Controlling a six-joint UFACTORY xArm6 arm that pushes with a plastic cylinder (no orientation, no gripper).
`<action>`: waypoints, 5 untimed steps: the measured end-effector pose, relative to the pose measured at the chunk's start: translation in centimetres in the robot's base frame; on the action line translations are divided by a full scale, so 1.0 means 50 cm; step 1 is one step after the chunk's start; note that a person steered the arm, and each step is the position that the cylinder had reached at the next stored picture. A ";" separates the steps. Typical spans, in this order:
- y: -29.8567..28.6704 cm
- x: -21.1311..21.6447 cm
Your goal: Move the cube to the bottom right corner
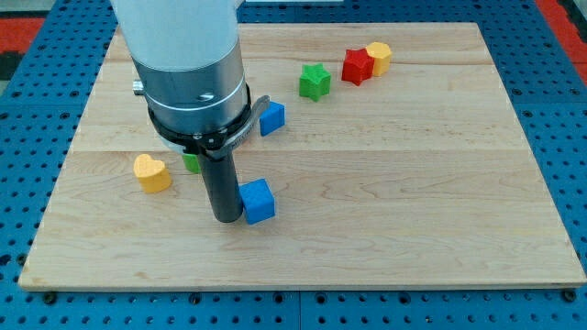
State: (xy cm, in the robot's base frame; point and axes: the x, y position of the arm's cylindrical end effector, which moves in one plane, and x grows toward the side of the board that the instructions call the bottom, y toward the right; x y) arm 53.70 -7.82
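A blue cube point(258, 201) lies on the wooden board point(394, 183), left of its centre. My tip point(226, 218) stands right against the cube's left side, touching it or nearly so. The arm's wide grey body point(188, 69) fills the view's top left and hides part of the board behind it.
Another blue block point(271, 118) lies just right of the arm body. A green block point(191, 163) is partly hidden behind the rod. A yellow heart block point(151, 172) lies at the left. A green star point(315, 82), a red star point(357, 66) and a yellow block point(378, 56) sit near the top.
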 end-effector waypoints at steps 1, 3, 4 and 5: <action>-0.038 -0.024; 0.050 -0.021; 0.120 -0.025; 0.207 -0.029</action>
State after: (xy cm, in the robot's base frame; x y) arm 52.27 2.52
